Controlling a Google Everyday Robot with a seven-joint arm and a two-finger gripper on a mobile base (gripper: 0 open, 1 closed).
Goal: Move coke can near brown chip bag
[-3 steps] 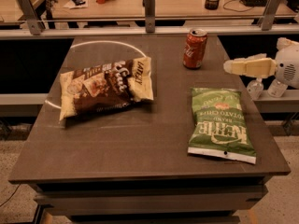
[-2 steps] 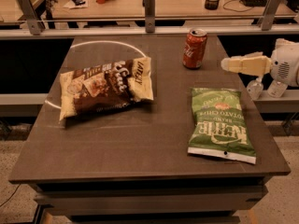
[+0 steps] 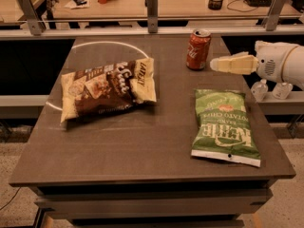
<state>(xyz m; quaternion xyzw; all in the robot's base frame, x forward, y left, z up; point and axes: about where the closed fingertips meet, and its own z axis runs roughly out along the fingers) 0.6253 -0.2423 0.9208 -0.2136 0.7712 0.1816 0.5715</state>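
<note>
The fingers are wide open, looking like one pale cream wedge, gripping nothing. The gripper is hovering over the far right side of the table, with its tip pointing left, just beside the coke can. I can't make out whether it is touching.

I'm counting one can, two bags and one gripper. The coke can is standing upright near the table's back edge, right of the middle: a small red metal cylinder with white script on its side and a silver top. It is sitting well apart from the brown chip bag, which is lying flat on the left half of the table. That bag is big, puffy and crinkled, dark brown in the middle with cream-yellow ends, white lettering and a picture of food.

The green chip bag is lying flat on the right half, in front of the can, its foil shining a little, with a white strip along its near edge.

The tabletop is looking dark, matte and smooth, with a thin white ring marked on it behind the brown bag.
</note>
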